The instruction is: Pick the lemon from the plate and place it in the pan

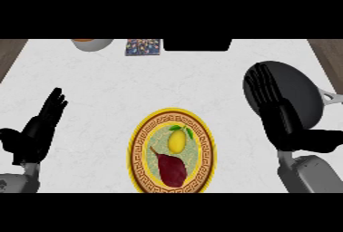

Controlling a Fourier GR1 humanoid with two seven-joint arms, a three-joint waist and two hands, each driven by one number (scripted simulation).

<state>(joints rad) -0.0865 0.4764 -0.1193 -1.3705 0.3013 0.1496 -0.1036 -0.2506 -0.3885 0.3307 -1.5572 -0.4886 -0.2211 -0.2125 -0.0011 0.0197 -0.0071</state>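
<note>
A yellow lemon (177, 140) with green leaves lies on the upper part of a round plate (139, 149) with a yellow and brown patterned rim, near the counter's front middle. A dark red sweet potato (171, 170) lies just below the lemon on the same plate. The dark grey pan (301, 93) sits at the right, its pale handle pointing right. My right hand (278, 113) is open, fingers straight, lying over the pan's left part, well right of the lemon. My left hand (39, 129) is open at the left edge, fingers up.
At the counter's back edge stand a white bowl (92, 44) with something orange inside, a small colourful patterned box (144, 47) and a black object (198, 44). Brown wood shows at both upper corners past the white marble counter.
</note>
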